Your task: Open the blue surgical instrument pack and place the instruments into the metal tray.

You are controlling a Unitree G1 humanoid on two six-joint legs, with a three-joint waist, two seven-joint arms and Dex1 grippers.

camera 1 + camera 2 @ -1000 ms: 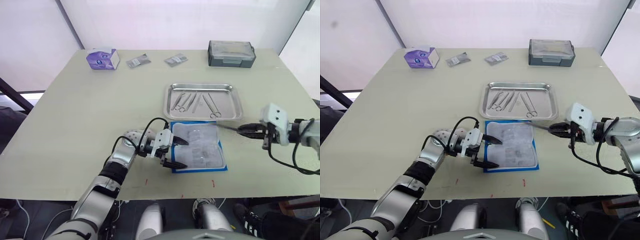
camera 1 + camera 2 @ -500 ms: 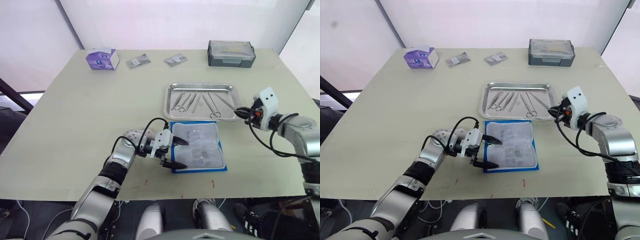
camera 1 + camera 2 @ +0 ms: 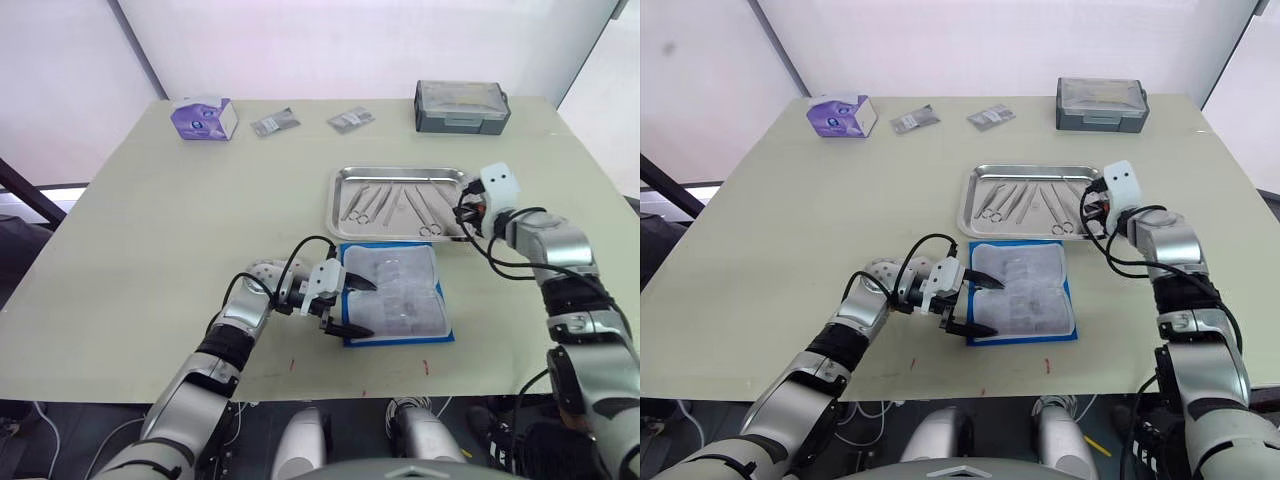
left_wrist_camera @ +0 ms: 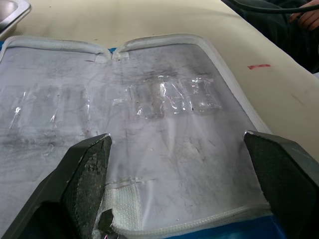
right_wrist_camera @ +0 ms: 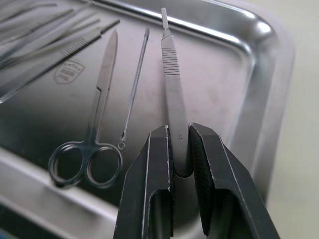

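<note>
Steel scalpel handle (image 5: 172, 94), clamped between right gripper (image 5: 180, 149) fingers, should lower flat into the metal tray (image 5: 259, 74) before release; left gripper (image 4: 179, 184) fingers apart.

Scalpel handle (image 5: 172, 84) end visible between pincer fingers (image 5: 149, 199)

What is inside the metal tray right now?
In the metal tray lie scissors, a thin probe and more instruments. The right tool holds a scalpel handle over it. The handle's end shows between the tool's fingers.
</note>
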